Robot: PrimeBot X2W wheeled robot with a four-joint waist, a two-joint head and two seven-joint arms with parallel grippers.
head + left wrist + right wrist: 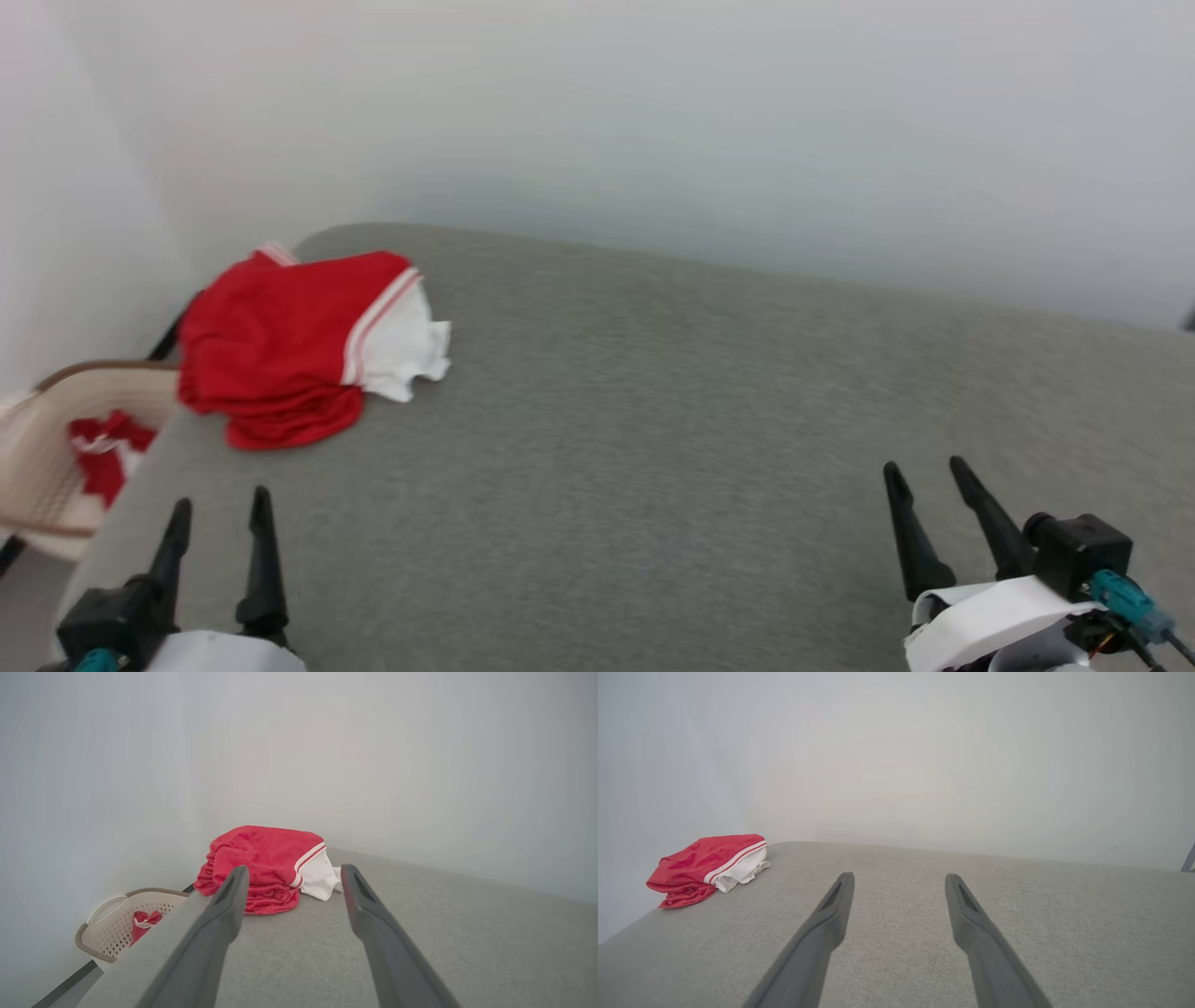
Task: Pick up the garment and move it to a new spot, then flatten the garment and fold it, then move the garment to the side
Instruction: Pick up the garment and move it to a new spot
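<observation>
Garment [299,345], one: red with a white sleeve and striped trim, bunched in a heap at the far left corner of the grey padded surface [653,420], one.
Left gripper [221,497], one: near left, fingers apart, empty, well short of the garment.
Right gripper [924,464], one: near right, fingers apart, empty.
Basket [37,467], one: cream, perforated, beyond the surface's left edge, holding one red-and-white cloth [103,453].

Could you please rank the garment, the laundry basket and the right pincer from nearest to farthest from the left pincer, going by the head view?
From the left pincer:
1. The garment, just ahead on the grey surface's left end.
2. The laundry basket, beyond that left edge and lower; nearly a tie with the garment.
3. The right pincer, far across at the right.
</observation>
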